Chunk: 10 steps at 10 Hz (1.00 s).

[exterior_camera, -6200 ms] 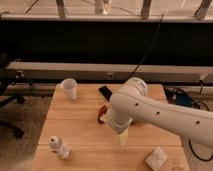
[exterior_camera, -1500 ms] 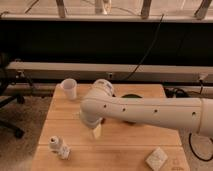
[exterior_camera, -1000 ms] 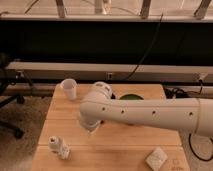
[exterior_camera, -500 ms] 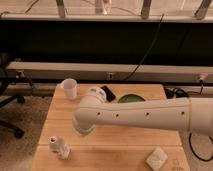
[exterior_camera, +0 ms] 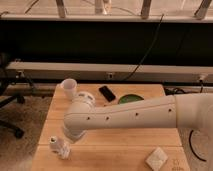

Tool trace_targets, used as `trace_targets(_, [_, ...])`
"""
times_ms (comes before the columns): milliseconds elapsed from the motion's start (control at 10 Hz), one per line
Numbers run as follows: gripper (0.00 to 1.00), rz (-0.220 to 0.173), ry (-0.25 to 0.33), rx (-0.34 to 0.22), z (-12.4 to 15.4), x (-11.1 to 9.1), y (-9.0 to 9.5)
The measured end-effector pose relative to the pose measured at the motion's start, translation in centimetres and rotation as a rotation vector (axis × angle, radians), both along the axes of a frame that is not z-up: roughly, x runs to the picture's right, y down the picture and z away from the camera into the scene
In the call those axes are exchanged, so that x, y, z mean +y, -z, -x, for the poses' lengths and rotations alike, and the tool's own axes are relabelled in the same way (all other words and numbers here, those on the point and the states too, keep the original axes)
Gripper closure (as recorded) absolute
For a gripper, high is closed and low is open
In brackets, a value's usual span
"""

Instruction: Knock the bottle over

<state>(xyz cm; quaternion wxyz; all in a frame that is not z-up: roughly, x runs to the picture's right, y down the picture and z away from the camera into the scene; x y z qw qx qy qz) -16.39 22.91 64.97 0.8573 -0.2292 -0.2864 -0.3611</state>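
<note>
The small whitish bottle [exterior_camera: 56,144], with a round white cap and a dark ring below it, stands near the front left corner of the wooden table [exterior_camera: 125,142]. My big white arm [exterior_camera: 125,117] reaches across the table from the right. Its end comes down at the front left, and the gripper [exterior_camera: 68,140] is mostly hidden under the wrist, right beside the bottle on its right. I cannot tell whether it touches the bottle. The bottle looks upright.
A white mug [exterior_camera: 68,88] with a handle stands at the back left. A black phone-like object [exterior_camera: 107,93] and a green dish [exterior_camera: 129,99] lie at the back middle. A flat white square block [exterior_camera: 156,159] lies front right. An office chair base [exterior_camera: 9,116] is left of the table.
My arm has swung left and down across the table, bringing the gripper from the middle to right beside the bottle. The bottle has not visibly moved.
</note>
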Motion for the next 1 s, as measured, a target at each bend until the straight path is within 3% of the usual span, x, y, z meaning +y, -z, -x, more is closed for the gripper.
trace_targets(700, [1.0, 0.018, 0.089, -0.134, 8.2, 1.9, 1.5])
trace_targets(1000, [0.97, 0.03, 0.09, -0.204, 10.4, 2.6, 2.2])
